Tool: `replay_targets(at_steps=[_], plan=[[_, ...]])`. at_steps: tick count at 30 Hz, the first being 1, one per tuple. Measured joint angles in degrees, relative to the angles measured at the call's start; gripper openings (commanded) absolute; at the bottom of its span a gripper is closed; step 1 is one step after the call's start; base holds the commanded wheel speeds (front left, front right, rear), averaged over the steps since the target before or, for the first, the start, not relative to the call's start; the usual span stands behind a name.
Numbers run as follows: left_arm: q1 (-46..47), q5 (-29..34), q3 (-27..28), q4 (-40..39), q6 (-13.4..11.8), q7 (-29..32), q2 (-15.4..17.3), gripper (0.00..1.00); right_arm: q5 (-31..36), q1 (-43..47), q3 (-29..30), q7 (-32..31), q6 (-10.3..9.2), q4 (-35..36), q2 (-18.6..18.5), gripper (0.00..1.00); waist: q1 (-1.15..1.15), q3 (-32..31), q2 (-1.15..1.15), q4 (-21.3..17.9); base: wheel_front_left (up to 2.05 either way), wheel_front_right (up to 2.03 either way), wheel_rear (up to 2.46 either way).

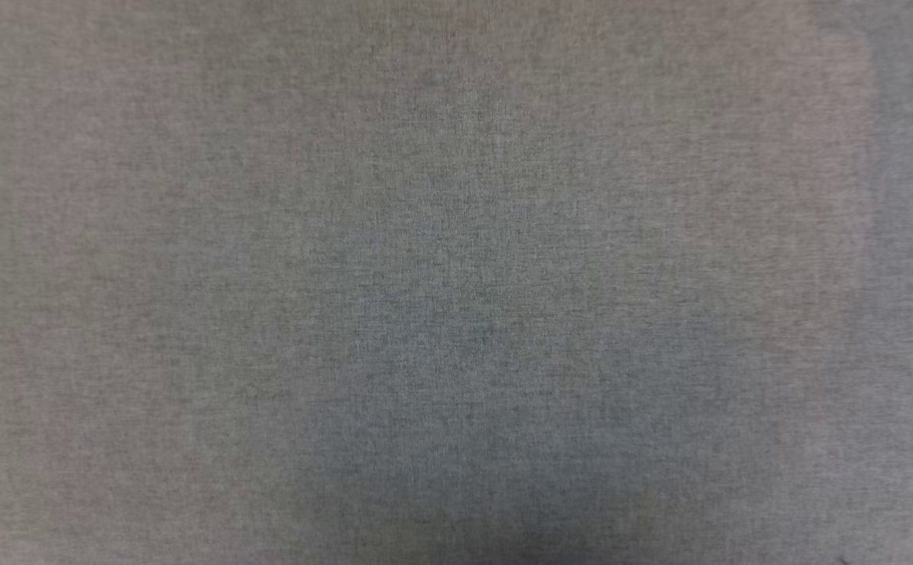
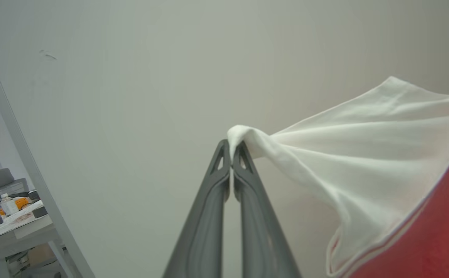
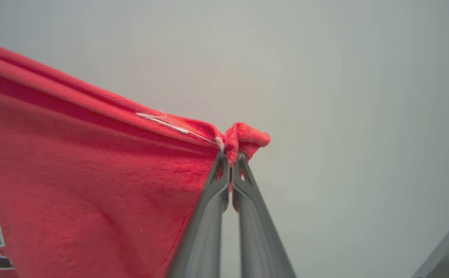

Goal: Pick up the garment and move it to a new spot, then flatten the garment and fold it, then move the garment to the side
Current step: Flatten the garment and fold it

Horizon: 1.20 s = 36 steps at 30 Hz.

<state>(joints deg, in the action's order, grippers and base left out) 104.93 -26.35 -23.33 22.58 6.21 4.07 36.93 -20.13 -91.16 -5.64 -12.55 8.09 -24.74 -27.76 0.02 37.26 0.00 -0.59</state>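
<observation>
The garment is held up between both arms. In the left wrist view its white sleeve (image 2: 363, 154) stretches away to the right, with red body fabric at the lower right, and my left gripper (image 2: 231, 148) is shut on the sleeve's bunched tip. In the right wrist view the red body of the garment (image 3: 93, 185) spreads to the left, with part of a white-edged dark print at the lower left. My right gripper (image 3: 230, 156) is shut on a bunched red corner beside a white seam thread.
The head view looks down on a plain grey cloth surface (image 1: 456, 282). A pale wall lies behind both grippers. At the lower left of the left wrist view, a white table (image 2: 12, 227) carries a bottle and clutter beside a grey post (image 2: 27, 166).
</observation>
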Motion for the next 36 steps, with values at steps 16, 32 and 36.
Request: replay_targets(at_steps=[16, 32, 36], plan=[[2.5, -0.2, -3.0, 21.6, 1.2, -17.9, -6.6, 0.00, 4.9, -4.5, -4.9, 15.8, -0.04, -17.6, 4.3, 0.00, -0.01, 7.2, 0.00, 2.2, 0.00, 0.00, 0.00], [-33.2, -6.1, -3.4, 11.3, 1.4, -18.7, -12.2, 0.00, -0.5, 16.9, -12.0, 22.4, -0.13, -21.9, 1.5, 0.00, -0.02, -0.9, 0.00, 3.9, 0.00, 0.00, 0.00], [-42.7, -7.8, -4.4, 9.8, 1.4, -18.7, -12.8, 0.00, -3.2, 24.4, -14.6, 23.0, -0.14, -20.9, 1.3, 0.00, -0.02, -4.3, 0.00, 4.1, 0.00, 0.00, 0.00]])
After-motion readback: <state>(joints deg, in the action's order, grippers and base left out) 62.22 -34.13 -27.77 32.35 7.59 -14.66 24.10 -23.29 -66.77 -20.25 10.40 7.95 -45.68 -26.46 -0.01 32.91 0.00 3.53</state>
